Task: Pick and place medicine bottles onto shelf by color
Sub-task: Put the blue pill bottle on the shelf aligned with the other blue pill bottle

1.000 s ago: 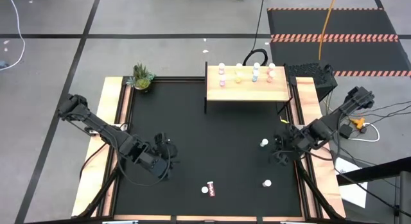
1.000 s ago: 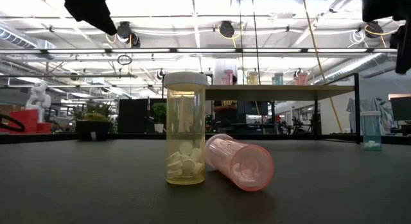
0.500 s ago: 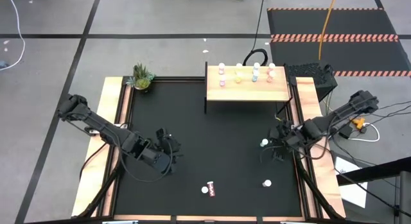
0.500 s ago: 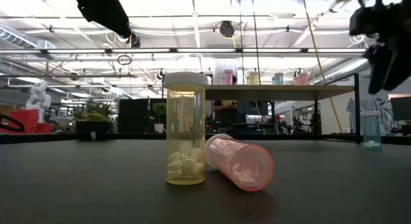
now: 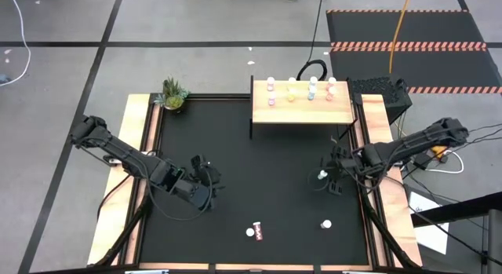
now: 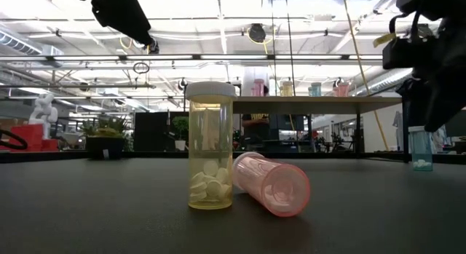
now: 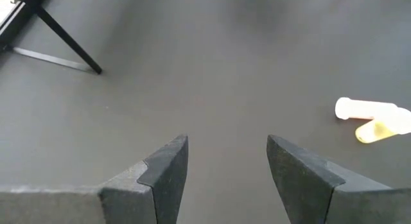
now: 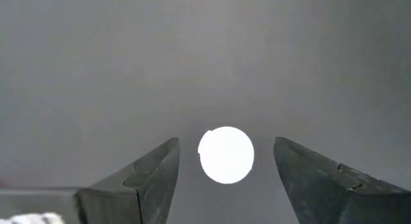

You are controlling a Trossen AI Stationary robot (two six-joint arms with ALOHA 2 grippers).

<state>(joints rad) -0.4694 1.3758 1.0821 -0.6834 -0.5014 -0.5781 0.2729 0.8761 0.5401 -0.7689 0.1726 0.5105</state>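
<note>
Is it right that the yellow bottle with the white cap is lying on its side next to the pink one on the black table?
Not quite. In the low view the yellow bottle with the white cap stands upright on the black table. The pink bottle beside it is the one lying on its side.

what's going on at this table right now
A two-armed robot is sorting small medicine bottles onto the wooden shelf, where eight already stand. The right gripper hangs open directly over an upright teal bottle, its white cap between the fingers. The left gripper is open over bare tabletop. Near the front edge, a yellow bottle stands beside a toppled pink bottle.
</note>
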